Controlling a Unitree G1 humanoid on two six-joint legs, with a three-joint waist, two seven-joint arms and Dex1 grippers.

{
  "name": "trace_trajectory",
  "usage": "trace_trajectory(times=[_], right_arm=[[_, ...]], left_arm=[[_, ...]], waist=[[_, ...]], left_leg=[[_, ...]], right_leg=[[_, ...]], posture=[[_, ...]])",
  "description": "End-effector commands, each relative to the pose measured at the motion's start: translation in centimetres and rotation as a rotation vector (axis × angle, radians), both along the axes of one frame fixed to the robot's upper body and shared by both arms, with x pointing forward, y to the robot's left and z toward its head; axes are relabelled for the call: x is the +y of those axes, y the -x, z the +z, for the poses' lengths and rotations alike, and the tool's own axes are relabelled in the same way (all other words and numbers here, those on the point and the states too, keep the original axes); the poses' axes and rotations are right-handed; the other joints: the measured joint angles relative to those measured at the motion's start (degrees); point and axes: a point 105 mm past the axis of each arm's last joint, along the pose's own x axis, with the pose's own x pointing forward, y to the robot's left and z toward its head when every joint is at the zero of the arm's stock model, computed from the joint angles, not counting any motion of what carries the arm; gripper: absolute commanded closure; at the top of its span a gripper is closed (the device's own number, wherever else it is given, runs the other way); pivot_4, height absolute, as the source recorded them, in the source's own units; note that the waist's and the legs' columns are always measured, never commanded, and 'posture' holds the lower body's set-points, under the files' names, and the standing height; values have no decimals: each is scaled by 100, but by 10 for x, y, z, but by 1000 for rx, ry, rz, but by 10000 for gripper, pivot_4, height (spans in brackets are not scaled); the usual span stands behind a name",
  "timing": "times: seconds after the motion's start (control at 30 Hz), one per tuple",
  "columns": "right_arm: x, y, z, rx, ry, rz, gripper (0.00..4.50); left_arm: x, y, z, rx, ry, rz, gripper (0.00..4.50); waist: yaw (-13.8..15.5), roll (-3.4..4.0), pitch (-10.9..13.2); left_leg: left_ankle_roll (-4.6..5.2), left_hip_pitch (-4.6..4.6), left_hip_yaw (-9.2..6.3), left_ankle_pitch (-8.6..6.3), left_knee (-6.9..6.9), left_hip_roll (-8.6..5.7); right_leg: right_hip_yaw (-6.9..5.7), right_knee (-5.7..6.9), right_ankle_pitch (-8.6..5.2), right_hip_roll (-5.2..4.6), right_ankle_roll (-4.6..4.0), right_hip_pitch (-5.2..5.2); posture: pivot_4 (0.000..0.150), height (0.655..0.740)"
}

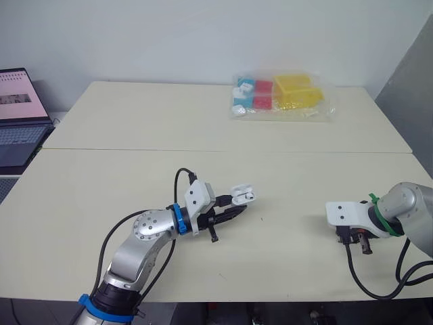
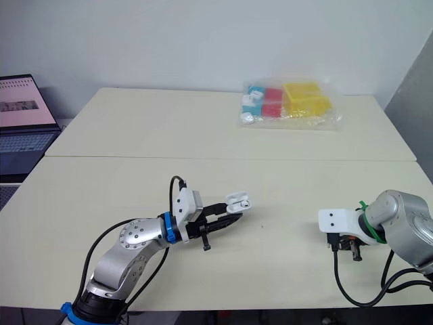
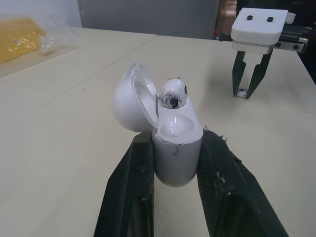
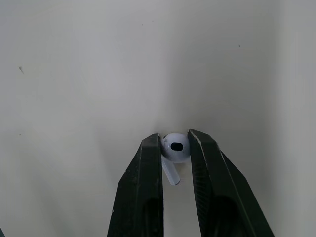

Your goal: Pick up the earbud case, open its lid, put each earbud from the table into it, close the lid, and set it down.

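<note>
White earbud case (image 3: 175,158): how is it held?
It is clamped by the left pincer (image 3: 176,139), with the lid (image 3: 129,101) standing open and one earbud (image 3: 173,93) seated inside.
And the second earbud (image 4: 175,148)?
It is pinched by the right pincer (image 4: 174,138) on the worktop (image 1: 135,176), at three o'clock from the case. A plastic bag (image 1: 284,95) is seen at one o'clock, a laptop (image 1: 20,108) at ten.
</note>
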Motion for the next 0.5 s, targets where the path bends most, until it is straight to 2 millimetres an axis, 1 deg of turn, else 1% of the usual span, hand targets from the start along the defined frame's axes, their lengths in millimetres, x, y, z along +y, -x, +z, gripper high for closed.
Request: trace_trajectory(times=[0.03,0.13,0.23,0.43,0.47,0.5], right_arm=[[0,-3,10,-21,1,11,41138],[6,-4,18,-32,-37,24,41138],[24,-8,42,-93,-176,24,41138],[56,-3,74,-139,-444,-21,41138],[67,-2,82,-147,-530,-29,41138],[84,-2,96,-162,-680,-51,41138]], left_arm=[[-8,4,9,-43,20,-27,37026],[-7,2,10,-42,29,-19,37026],[-7,-2,17,-25,82,6,37026],[-12,-5,26,-25,120,-3,37026],[-12,-6,28,-25,123,-2,37026],[-13,-8,31,-28,129,-3,37026]], waist=[[0,0,0],[0,0,0],[-2,0,0],[5,-1,0],[5,-1,0],[-2,-2,1]], left_leg=[[0,0,0,0,0,0],[0,0,0,0,0,0],[0,2,-1,0,0,0],[0,2,-3,0,2,0],[0,2,-4,0,2,0],[0,2,-4,0,2,0]], right_leg=[[0,0,0,0,0,0],[1,1,0,0,0,0],[2,4,0,0,0,0],[-4,7,0,3,0,4],[-3,7,0,3,0,4],[1,7,0,2,0,4]], posture=[[1500,7378],[1500,7378],[1500,7378],[1500,7378],[1500,7378],[1500,7378]])
